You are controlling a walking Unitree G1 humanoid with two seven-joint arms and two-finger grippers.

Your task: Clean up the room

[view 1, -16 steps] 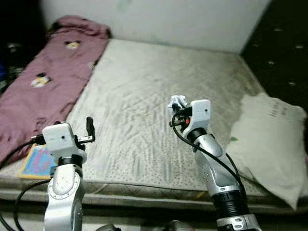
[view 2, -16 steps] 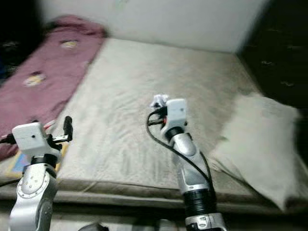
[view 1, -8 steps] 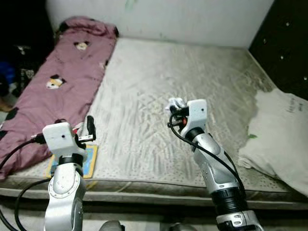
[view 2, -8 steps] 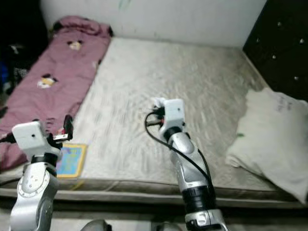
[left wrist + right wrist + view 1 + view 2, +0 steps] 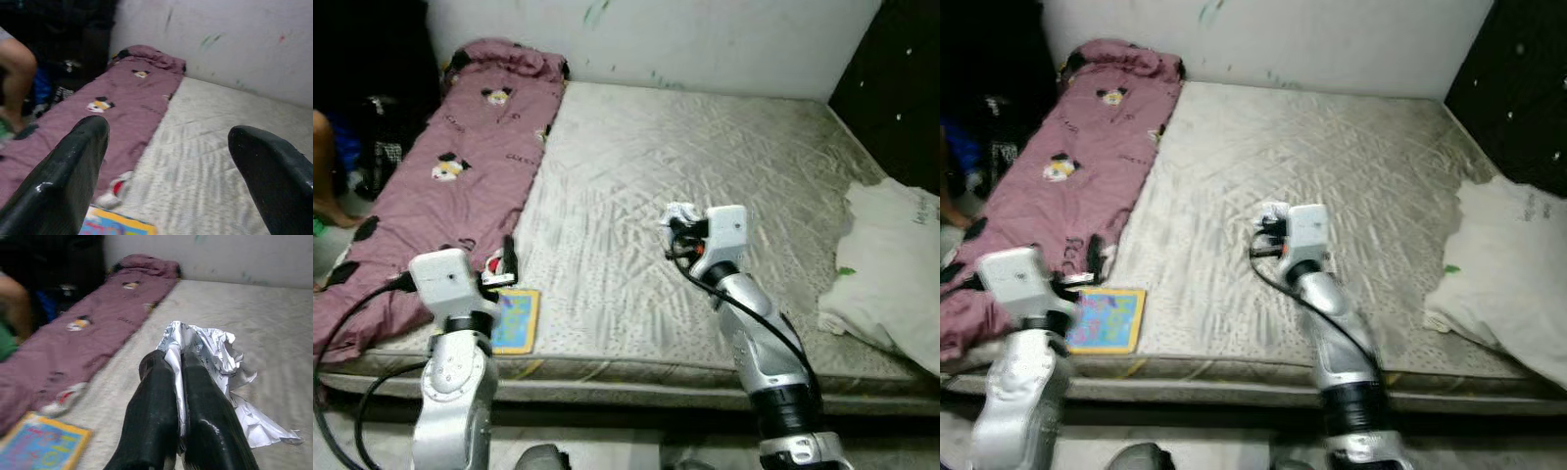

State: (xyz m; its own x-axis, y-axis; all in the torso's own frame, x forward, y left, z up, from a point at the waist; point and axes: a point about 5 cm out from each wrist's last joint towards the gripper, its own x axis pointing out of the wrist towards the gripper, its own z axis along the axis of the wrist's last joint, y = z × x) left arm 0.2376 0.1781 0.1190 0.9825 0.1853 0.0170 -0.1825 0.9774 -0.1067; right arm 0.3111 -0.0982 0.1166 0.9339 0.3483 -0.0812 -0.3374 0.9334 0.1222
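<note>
Crumpled white paper (image 5: 205, 352) sits pinched between the two black fingers (image 5: 151, 396) of the right gripper (image 5: 677, 223), which are pressed nearly together on a fold of it; most of the sheet bulges out past and beside the fingertips, held up above the middle of the mattress (image 5: 705, 157).

From the robot's left across: a person's bare leg (image 5: 325, 162) at the edge, one mauve blanket (image 5: 460, 176) with cartoon prints lying along the mattress's left side, and one colourful picture book (image 5: 514, 318) flat near the front edge, just beside the blanket. A small red-and-white item (image 5: 115, 188) lies close to the book (too blurred to identify). The left gripper (image 5: 171, 147) hovers over that corner with its two fingers spread wide apart and nothing between them. Further right comes the right arm with its one paper wad, then one pale pillow (image 5: 891, 284) at the mattress's right edge.
</note>
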